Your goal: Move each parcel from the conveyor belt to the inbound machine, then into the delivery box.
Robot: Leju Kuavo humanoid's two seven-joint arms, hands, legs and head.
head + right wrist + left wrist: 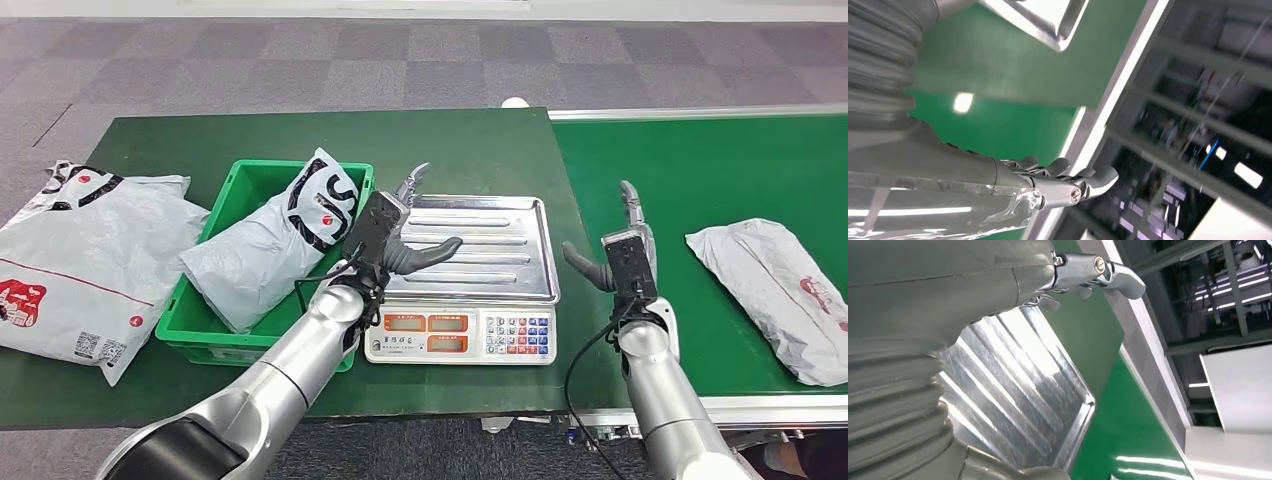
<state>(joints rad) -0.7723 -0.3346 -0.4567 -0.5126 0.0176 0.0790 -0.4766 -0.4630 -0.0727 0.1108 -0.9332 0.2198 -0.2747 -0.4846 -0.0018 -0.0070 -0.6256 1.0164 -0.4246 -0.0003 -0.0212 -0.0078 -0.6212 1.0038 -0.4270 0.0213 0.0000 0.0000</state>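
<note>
A grey parcel (785, 290) lies on the green conveyor belt (700, 170) at the right. The inbound machine is a scale (470, 270) with a bare steel tray (1013, 390) at the middle. A grey parcel with a black and white end (275, 245) leans in the green delivery box (200, 325) left of the scale. My left hand (395, 235) hovers open over the tray's left edge, holding nothing. Between the scale and the belt parcel my right hand (620, 250) stands open and upright, its fingers (1068, 182) empty.
A large white parcel (75, 265) with red print lies on the green table (460, 140) left of the box. The scale's keypad and displays (460, 335) face the front edge. A silver rail (690, 112) borders the belt's far side.
</note>
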